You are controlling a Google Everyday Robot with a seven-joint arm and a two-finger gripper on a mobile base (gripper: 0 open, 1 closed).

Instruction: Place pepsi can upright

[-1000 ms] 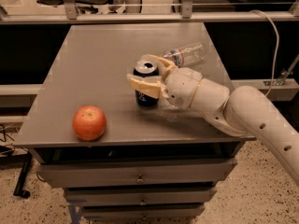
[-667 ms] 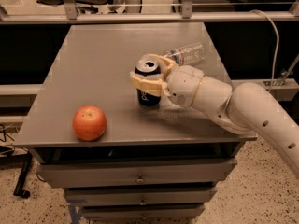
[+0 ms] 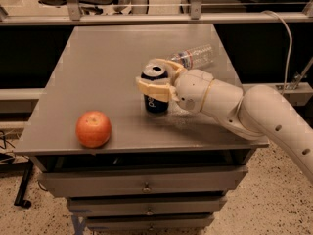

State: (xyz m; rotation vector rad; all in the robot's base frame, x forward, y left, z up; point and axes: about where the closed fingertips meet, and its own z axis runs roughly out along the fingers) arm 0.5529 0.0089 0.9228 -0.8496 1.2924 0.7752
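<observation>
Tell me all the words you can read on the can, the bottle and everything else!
Dark blue aluminium drink can: a white mark, too blurred to read.
Clear plastic water bottle: its label is too blurred to read.
Round red apple and grey table: no text.
The cream tool is clamped around the can's top; no text on it.

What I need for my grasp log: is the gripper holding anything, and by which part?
The gripper holds the pepsi can, its fingers clasping the upper body just below the top rim; the can stands upright.
</observation>
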